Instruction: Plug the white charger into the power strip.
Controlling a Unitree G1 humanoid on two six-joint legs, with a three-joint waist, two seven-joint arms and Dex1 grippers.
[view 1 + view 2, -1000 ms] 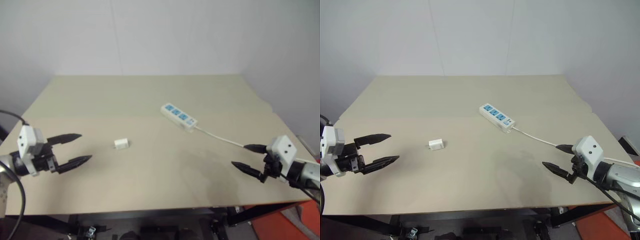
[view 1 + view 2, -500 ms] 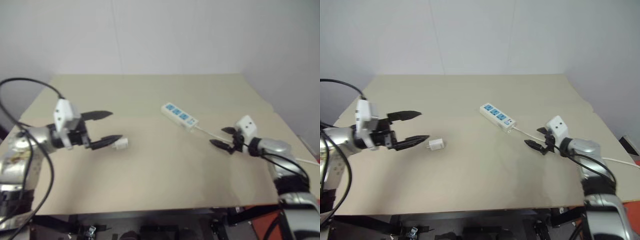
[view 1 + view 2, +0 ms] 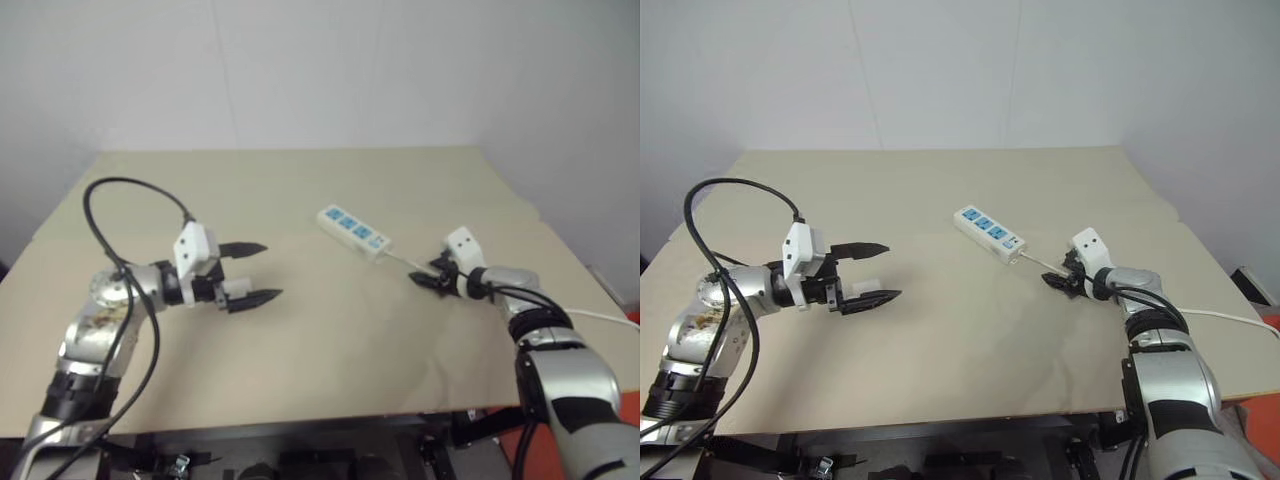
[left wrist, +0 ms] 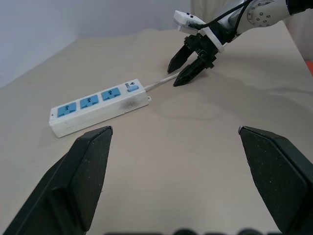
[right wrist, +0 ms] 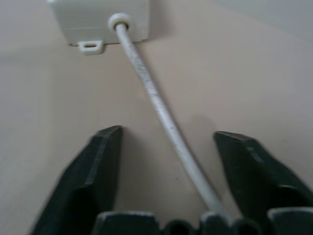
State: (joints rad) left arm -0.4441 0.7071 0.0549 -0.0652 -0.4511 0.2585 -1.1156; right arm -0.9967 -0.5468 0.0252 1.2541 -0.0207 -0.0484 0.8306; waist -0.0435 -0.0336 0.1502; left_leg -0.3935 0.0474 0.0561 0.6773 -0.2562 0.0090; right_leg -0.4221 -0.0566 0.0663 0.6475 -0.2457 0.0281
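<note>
Left gripper (image 3: 872, 272) — fingers spread wide, nothing clamped, pointing level across the table (image 3: 940, 380) toward the robot's right. The white charger (image 3: 866, 283) lies on the table below the two black fingers, partly hidden by them; neither finger touches it. Black cable loops up and over the left forearm.

Right gripper (image 3: 428, 275) — down at the table surface on the robot's right, fingers partly apart and straddling the thin white cord (image 5: 156, 107). In the right wrist view the cord slants up to the left between the two fingers (image 5: 100, 166), with table visible on both sides of it; not clamped on it.

Power strip (image 3: 353, 230) — lies flat, diagonal, around mid-table, three blue sockets face up, sockets empty. Its cord leaves the end nearest the right gripper, where a small blue switch shows in the left wrist view. The right gripper is just beyond that end, near it but apart from the strip body.

Charger and strip are well apart; charger on the robot's left side of the strip, unplugged.
</note>
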